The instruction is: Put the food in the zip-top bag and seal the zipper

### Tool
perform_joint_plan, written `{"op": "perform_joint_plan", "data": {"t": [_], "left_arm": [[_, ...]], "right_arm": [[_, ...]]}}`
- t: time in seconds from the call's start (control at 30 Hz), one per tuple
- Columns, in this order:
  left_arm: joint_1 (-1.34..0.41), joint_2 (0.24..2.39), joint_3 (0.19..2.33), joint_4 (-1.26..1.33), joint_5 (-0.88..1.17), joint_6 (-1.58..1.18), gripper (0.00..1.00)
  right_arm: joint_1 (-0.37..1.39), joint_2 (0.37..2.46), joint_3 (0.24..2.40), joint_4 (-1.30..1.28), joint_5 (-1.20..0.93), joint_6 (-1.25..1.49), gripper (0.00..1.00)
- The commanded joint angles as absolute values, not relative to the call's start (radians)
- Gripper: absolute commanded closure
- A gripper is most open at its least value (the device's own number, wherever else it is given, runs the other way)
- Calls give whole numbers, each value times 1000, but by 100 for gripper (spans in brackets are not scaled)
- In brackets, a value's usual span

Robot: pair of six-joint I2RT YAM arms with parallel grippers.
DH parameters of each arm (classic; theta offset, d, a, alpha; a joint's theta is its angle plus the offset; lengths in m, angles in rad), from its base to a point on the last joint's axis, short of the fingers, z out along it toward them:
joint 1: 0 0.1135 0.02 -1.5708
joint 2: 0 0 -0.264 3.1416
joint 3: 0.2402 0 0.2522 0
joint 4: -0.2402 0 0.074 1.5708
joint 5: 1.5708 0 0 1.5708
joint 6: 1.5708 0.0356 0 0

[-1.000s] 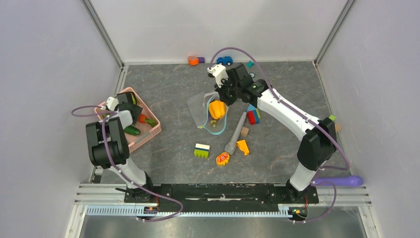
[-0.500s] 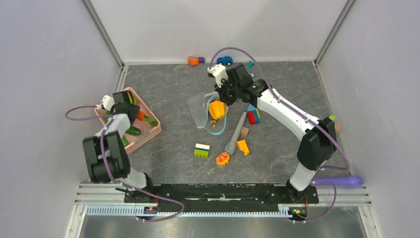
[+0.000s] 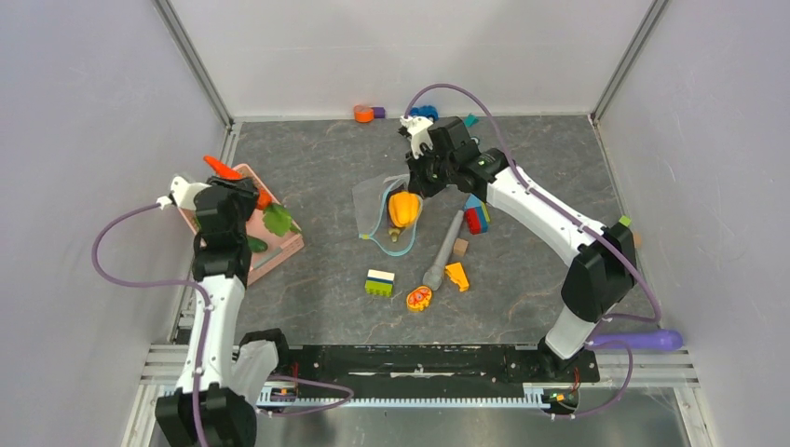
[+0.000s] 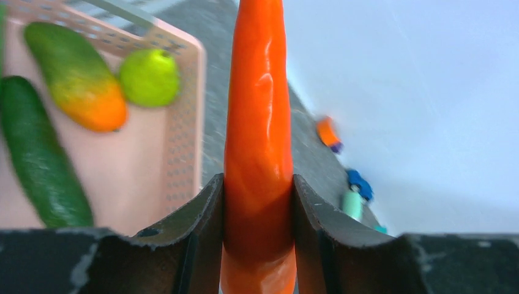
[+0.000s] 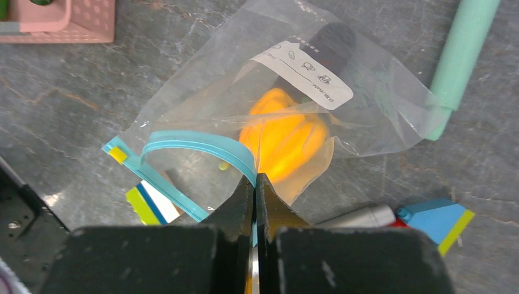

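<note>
Left gripper (image 4: 257,202) clamps a carrot (image 4: 257,116) above the pink basket (image 4: 186,116) at nine o'clock; right gripper (image 5: 254,184) pinches the zipper (image 5: 196,142) of the zip-top bag (image 5: 373,101) toward twelve

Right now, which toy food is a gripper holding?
The orange carrot, clamped in the left gripper. The yellow-orange pepper sits inside the bag; mango, lime and cucumber lie in the pink basket.

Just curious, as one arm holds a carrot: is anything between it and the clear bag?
Nothing visible. Only bare table lies between the carrot over the pink basket and the zip-top bag, whose mouth the right jaws hold open.
</note>
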State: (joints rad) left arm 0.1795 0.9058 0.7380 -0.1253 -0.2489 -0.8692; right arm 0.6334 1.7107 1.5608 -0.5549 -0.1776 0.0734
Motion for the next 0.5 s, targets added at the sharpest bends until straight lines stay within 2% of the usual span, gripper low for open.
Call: {"op": "perform_joint_plan", "data": {"t": [0.0, 0.23, 0.47], "left_arm": [[60, 773, 689, -7, -91, -809, 98], [-308, 628, 588, 303, -86, -665, 98], [-552, 787, 551, 649, -55, -471, 98]], "right_arm": [[630, 1670, 1548, -491, -255, 221, 100], [629, 1721, 1589, -466, -367, 334, 100], [629, 1703, 1557, -441, -469, 392, 100]]}}
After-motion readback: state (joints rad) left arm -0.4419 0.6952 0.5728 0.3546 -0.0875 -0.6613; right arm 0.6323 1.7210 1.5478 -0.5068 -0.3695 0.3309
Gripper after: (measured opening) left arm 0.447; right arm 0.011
